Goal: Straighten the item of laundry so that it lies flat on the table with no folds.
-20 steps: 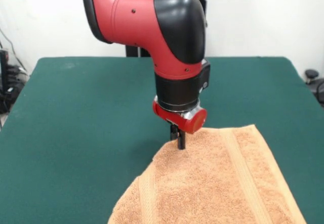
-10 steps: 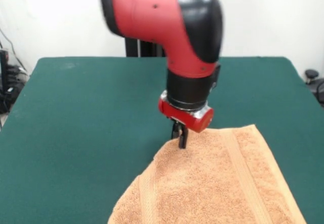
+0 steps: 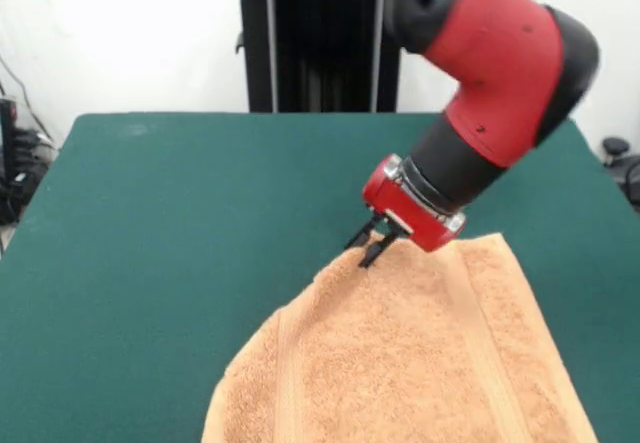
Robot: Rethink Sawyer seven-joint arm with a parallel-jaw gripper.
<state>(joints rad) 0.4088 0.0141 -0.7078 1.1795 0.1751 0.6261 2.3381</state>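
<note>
Gripper (image 3: 367, 250) tilted, fingers slightly apart, tips at far edge of towel (image 3: 400, 363) on near-right part of table (image 3: 180, 223). Step: spreading. Next: drag held edge outward.

Front view: looks across the desk (image 3: 180, 193) toward the arm (image 3: 490, 63), slightly downward, fairly close.
Shared: single view only.

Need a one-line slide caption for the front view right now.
Tilted gripper, fingers apart, at the far edge of the peach towel on the green table.
</note>
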